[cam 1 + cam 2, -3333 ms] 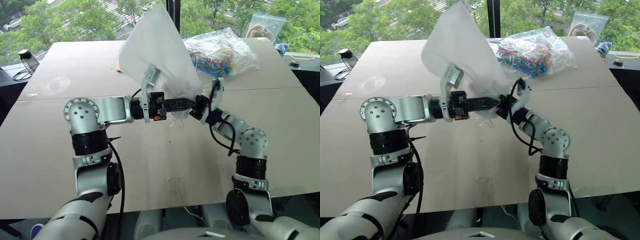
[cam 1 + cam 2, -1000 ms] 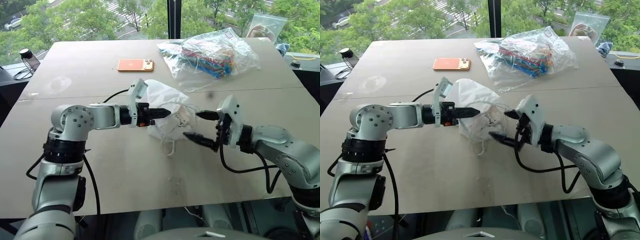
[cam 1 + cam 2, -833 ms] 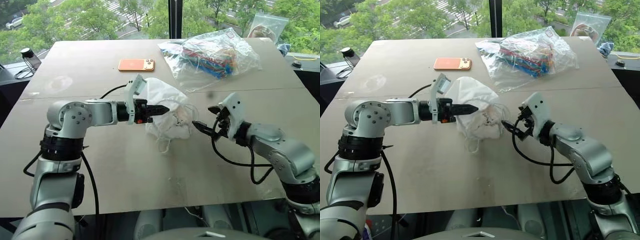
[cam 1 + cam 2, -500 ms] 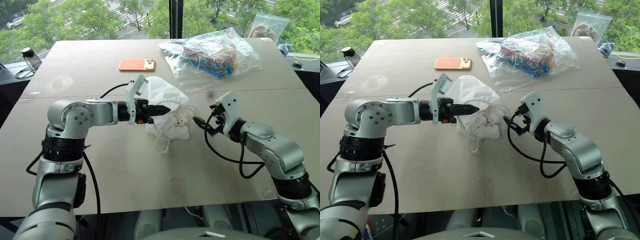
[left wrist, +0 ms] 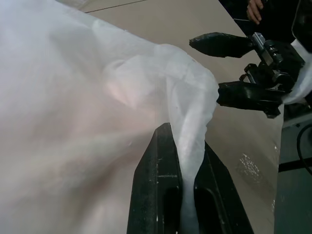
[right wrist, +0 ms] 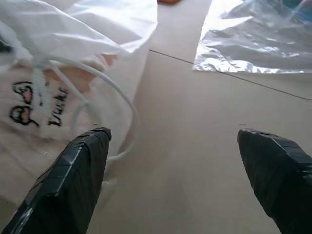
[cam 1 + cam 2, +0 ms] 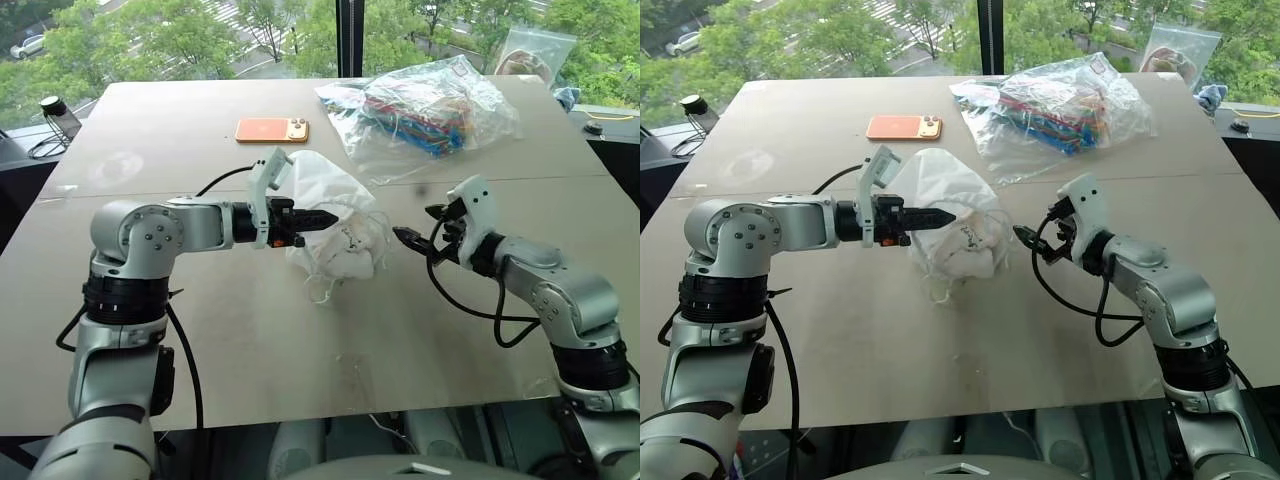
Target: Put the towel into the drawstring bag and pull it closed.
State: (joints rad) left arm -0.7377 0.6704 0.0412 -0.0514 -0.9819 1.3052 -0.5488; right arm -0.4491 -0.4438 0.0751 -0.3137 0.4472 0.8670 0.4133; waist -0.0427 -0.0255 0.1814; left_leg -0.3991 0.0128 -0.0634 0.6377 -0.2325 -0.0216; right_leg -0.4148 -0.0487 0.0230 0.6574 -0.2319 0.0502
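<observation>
1. The left arm reaches in from the left, forearm about level, pointing toward the middle of the table.
2. The left gripper [image 7: 322,217] has its fingers pinched tight together, with a fold of the drawstring bag [image 7: 340,225] caught between them.
3. The right arm comes in from the right with its elbow bent.
4. The right gripper [image 7: 420,225] has its fingers [image 6: 73,175] spread wide, holding nothing, just beside the bag.

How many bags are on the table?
3. The white drawstring bag sits mid-table. A clear plastic bag of colourful things lies behind it. Another clear bag stands at the far right corner. More could be hidden.
</observation>
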